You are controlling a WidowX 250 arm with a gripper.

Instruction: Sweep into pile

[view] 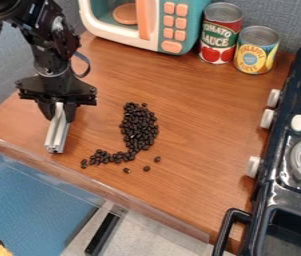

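Nearest us, toward the front edge of the wooden counter [199,200], we are finding small dark beans [138,127] trailing from a thin line and a few strays back into a thicker pile. Left of them, the black gripper [59,109] is hanging with its jaws closed around a silver bar [57,131], while a toy microwave [199,12] and two cans [221,32] are standing farther back.

Gray-blue wall [278,16] behind wood-grain tabletop [199,135], same tone along left side. Clear strip [179,229] along table's near edge. Below: blue surface [32,200], pale speckled floor [159,237], slanted black bar [102,235]. Light soft, shadows faint.
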